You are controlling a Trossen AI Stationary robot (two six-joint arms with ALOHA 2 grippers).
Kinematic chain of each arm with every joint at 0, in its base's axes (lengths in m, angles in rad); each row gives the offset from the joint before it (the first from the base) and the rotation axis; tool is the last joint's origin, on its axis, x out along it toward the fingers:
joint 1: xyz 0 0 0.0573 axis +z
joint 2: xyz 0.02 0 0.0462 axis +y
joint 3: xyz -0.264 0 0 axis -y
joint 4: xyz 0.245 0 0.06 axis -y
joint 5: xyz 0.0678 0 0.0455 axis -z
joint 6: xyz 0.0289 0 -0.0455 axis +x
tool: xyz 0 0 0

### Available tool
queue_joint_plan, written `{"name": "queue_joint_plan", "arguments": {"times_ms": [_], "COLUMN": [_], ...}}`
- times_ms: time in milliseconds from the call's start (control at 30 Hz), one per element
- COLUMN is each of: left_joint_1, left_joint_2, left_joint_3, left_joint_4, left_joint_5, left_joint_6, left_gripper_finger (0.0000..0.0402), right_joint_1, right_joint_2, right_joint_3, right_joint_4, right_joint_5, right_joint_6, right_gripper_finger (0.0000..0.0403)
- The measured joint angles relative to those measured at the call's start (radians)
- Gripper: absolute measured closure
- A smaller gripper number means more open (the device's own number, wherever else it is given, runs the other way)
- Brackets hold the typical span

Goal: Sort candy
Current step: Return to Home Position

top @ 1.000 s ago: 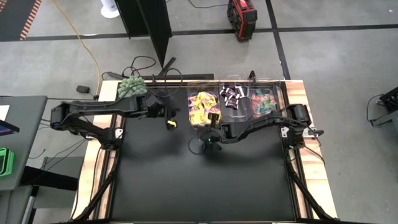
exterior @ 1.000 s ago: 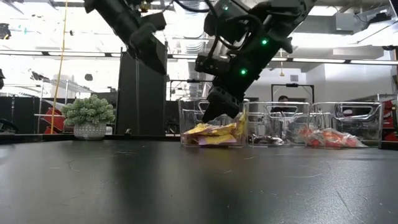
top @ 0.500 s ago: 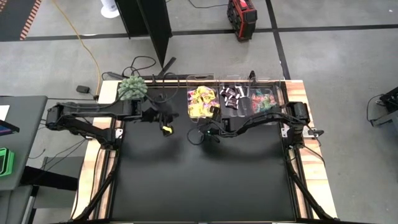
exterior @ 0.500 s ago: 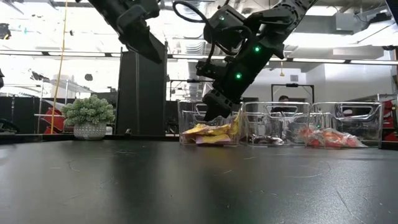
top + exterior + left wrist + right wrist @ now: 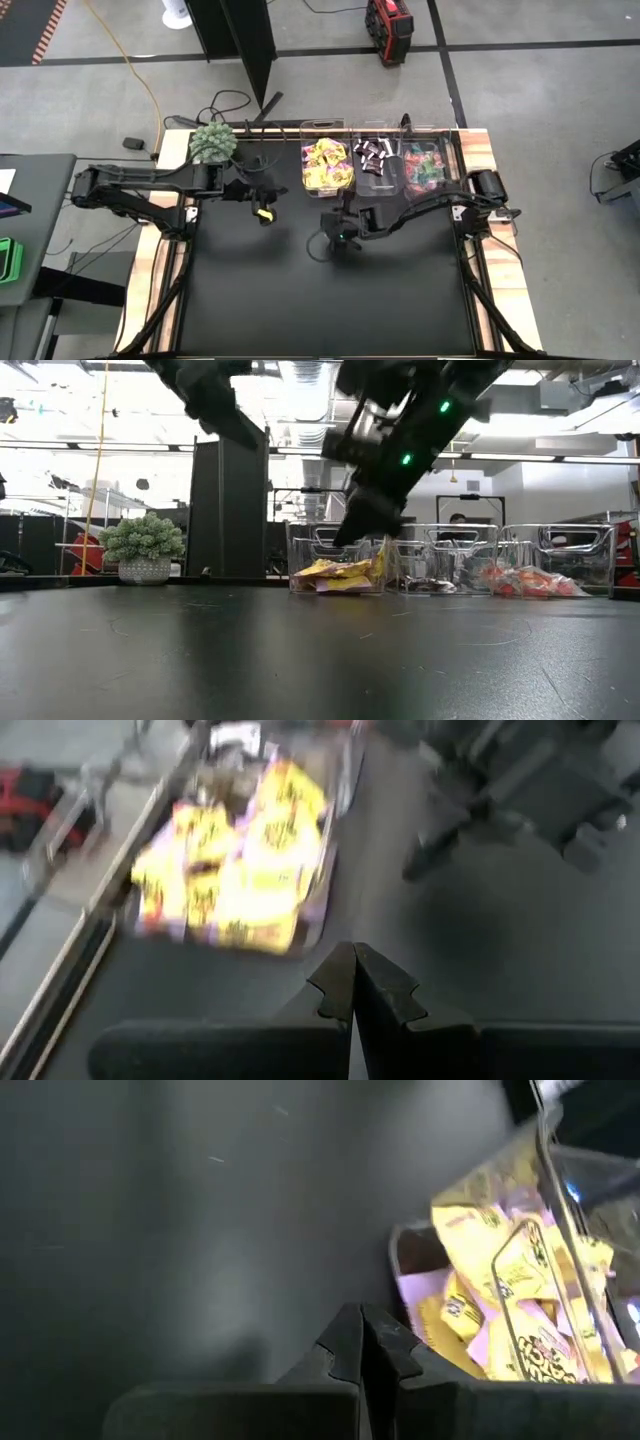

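Three clear bins stand in a row at the table's far edge. One holds yellow packets (image 5: 326, 165), one holds dark mini bars (image 5: 374, 158), and one holds teal-and-pink sweets (image 5: 425, 165). My right gripper (image 5: 340, 236) is shut and empty, hanging over the black mat just on the near side of the yellow bin (image 5: 510, 1310). My left gripper (image 5: 264, 213) is shut and raised over the mat, left of the yellow bin (image 5: 235, 870). Its wrist view shows nothing between the fingers. In the high view a small yellow spot sits on the side of its wrist; I cannot tell what it is.
A fuzzy green ball plant (image 5: 211, 140) in a pot stands at the far left corner, close behind my left arm. The black mat (image 5: 320, 300) stretches bare toward the near edge. Wooden rails (image 5: 165, 270) run along the table's left and right sides.
My right gripper has barely moved and still hangs over the mat. My left gripper has drifted toward the near edge and slightly left, away from the bins. Both have stayed shut.
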Motion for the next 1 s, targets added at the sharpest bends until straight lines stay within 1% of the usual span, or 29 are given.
{"name": "queue_joint_plan", "arguments": {"times_ms": [100,167,233,300,367,433,500,633,733,867,967,1000], "left_joint_1": [-0.044,-0.071,-0.093,-0.109,-0.118,-0.125,-0.128,-0.129,-0.13,-0.132,-0.132,-0.132], "left_joint_2": [-0.042,-0.087,-0.142,-0.208,-0.277,-0.347,-0.419,-0.556,-0.636,-0.705,-0.735,-0.742], "left_joint_3": [-0.016,-0.045,-0.084,-0.142,-0.205,-0.276,-0.345,-0.489,-0.6,-0.738,-0.829,-0.856], "left_joint_4": [0.074,0.125,0.187,0.23,0.289,0.323,0.355,0.429,0.512,0.598,0.673,0.703], "left_joint_5": [-0.009,-0.013,-0.018,-0.021,-0.021,-0.02,-0.021,-0.008,0.009,0.011,0.009,0.005], "left_joint_6": [0.018,0.032,0.052,0.069,0.073,0.083,0.081,0.045,0.024,0.015,0.015,0.016], "left_gripper_finger": [0.04,0.04,0.04,0.04,0.04,0.04,0.04,0.04,0.04,0.04,0.04,0.04], "right_joint_1": [0.054,0.084,0.11,0.135,0.157,0.167,0.15,0.102,0.095,0.096,0.101,0.101], "right_joint_2": [-0.046,-0.09,-0.14,-0.193,-0.246,-0.307,-0.373,-0.531,-0.645,-0.749,-0.791,-0.798], "right_joint_3": [0.0,0.0,0.0,-0.004,-0.041,-0.118,-0.216,-0.442,-0.588,-0.751,-0.884,-0.929], "right_joint_4": [-0.006,0.002,0.032,0.09,0.221,0.369,0.472,0.623,0.701,0.786,0.93,1.005], "right_joint_5": [-0.008,-0.052,-0.138,-0.246,-0.315,-0.34,-0.345,-0.337,-0.35,-0.379,-0.393,-0.397], "right_joint_6": [-0.006,-0.022,-0.049,-0.101,-0.166,-0.211,-0.22,-0.167,-0.146,-0.115,-0.117,-0.118], "right_gripper_finger": [0.0386,0.039,0.0397,0.04,0.04,0.0401,0.0401,0.0402,0.0402,0.0402,0.0402,0.0402]}}
